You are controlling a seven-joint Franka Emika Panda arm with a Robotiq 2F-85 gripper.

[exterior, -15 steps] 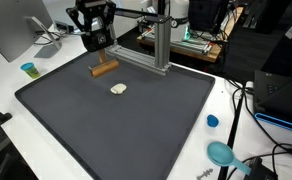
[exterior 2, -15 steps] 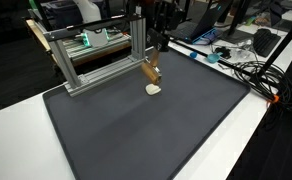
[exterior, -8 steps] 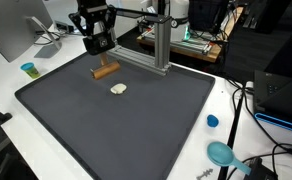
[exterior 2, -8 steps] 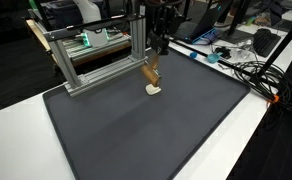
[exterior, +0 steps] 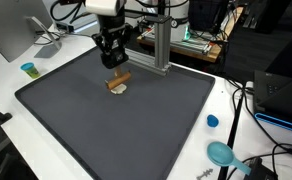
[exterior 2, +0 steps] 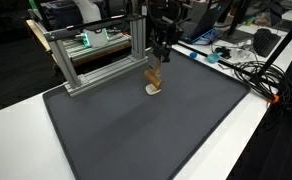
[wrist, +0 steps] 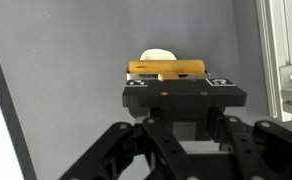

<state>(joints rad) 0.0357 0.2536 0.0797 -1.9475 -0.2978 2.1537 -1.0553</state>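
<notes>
Moved since half a second ago: the claw (exterior: 115,70) swung away from the mat's (exterior: 116,130) edge towards the white lump (exterior: 117,91), and the stick (exterior: 120,79) came along. It's clamped on the stick, holding it crosswise right over the lump. Wrist view has them overlapping, so can't tell if they touch.

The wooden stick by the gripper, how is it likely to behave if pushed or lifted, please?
The wooden stick looks rigid, so it should not flex. Its round sides suggest rolling on the mat, not sliding. Small and wooden, it is probably light.
</notes>
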